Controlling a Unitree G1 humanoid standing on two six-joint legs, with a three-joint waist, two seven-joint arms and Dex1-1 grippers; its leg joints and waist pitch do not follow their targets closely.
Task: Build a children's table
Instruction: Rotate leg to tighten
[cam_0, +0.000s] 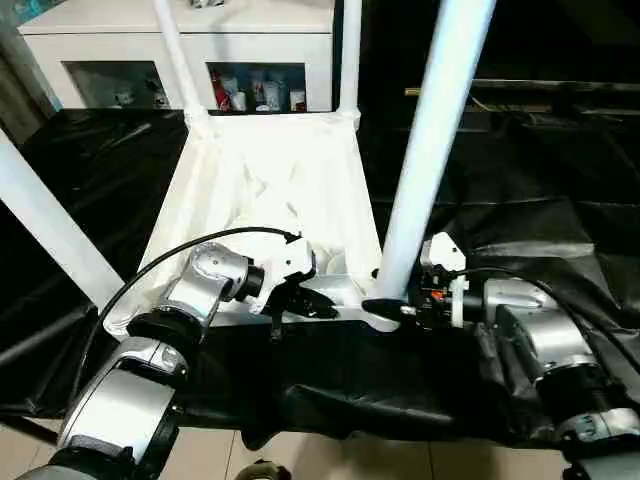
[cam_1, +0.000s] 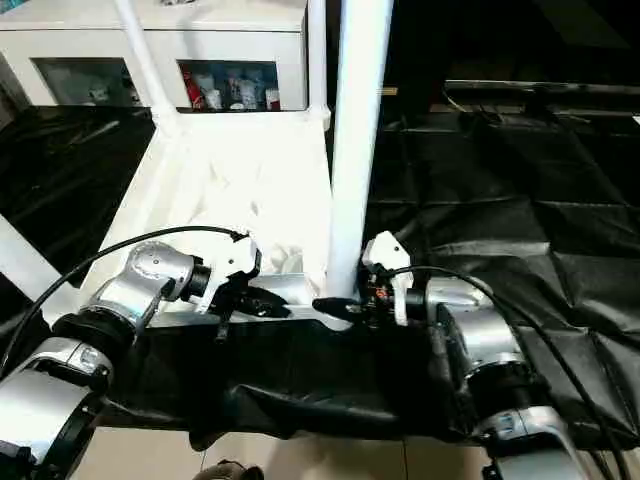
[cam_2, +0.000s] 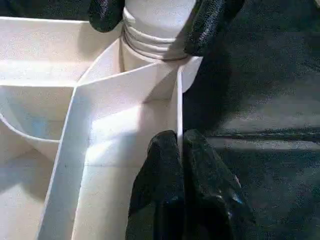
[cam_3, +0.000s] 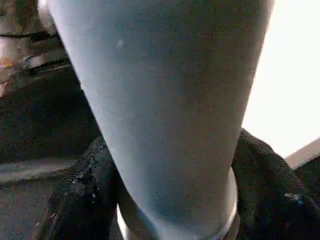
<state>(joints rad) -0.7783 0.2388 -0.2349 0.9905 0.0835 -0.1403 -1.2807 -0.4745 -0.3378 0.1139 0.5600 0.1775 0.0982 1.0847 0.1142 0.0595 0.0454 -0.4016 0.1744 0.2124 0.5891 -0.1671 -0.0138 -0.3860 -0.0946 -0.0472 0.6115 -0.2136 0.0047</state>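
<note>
left wrist view: left gripper (cam_2: 181, 150) has its fingers pressed together on a thin rib wall of the tabletop (cam_2: 45, 60), just beside the near-right corner socket (cam_2: 150, 50).
right wrist view: right gripper (cam_3: 170, 200) has its fingers pinching the near-right leg (cam_3: 165, 100) at its base, one finger on each side.
near-right leg: stands upright in that socket, leaning slightly.
tabletop: lies underside up on the black-draped worktop (cam_0: 520, 180).
other legs: two far legs (cam_0: 175, 55) upright at the far corners; a near-left leg (cam_0: 50, 225) at the near-left corner.
cabinet (cam_0: 120, 45): white, beyond the tabletop.
</note>
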